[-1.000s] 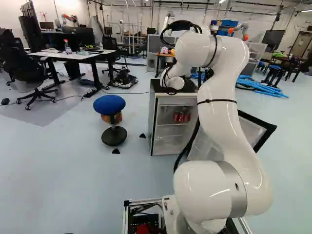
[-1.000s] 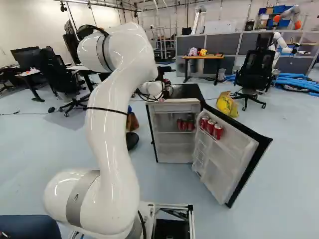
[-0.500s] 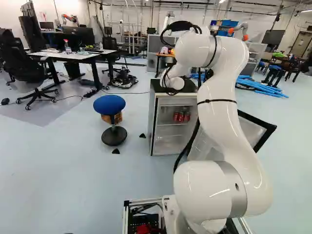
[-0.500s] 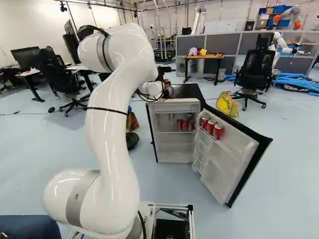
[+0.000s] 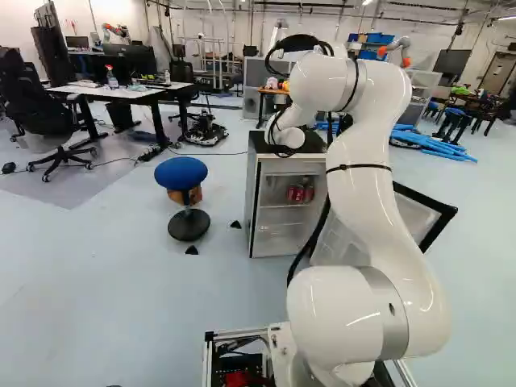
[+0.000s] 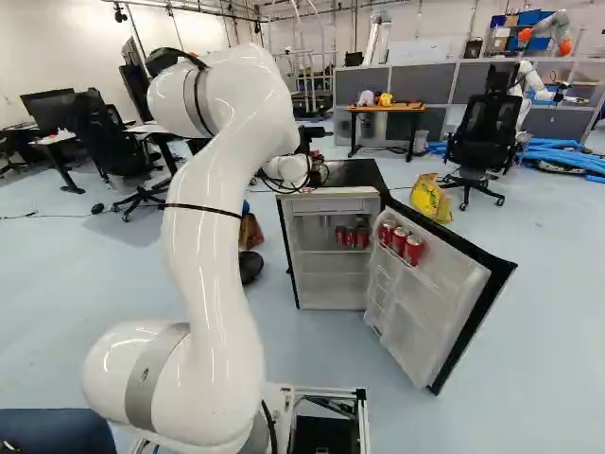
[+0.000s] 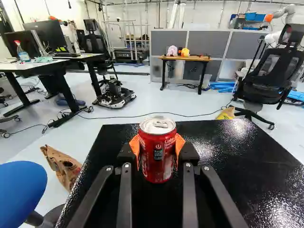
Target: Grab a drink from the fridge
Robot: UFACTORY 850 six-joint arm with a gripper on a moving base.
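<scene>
My gripper (image 6: 310, 138) is mostly hidden behind the wrist in the right base view, above the fridge's black top. In the wrist view the gripper (image 7: 157, 149) is shut on a red can (image 7: 158, 159), with orange pads on two sides of it. The can is upright over the black fridge top (image 7: 228, 156); whether its base touches is not clear. The fridge (image 6: 331, 274) stands with its door (image 6: 430, 303) swung open. Red cans (image 6: 352, 236) sit on an inner shelf and several more red cans (image 6: 400, 242) are on the door's rack.
A blue stool (image 5: 181, 172) and a brown paper bag (image 7: 61, 166) are beside the fridge. Beyond it are a yellow bag (image 6: 431, 198), an office chair (image 6: 484, 137) and a wooden table (image 6: 383, 109). Another robot (image 6: 546, 83) stands at the far right of the right base view.
</scene>
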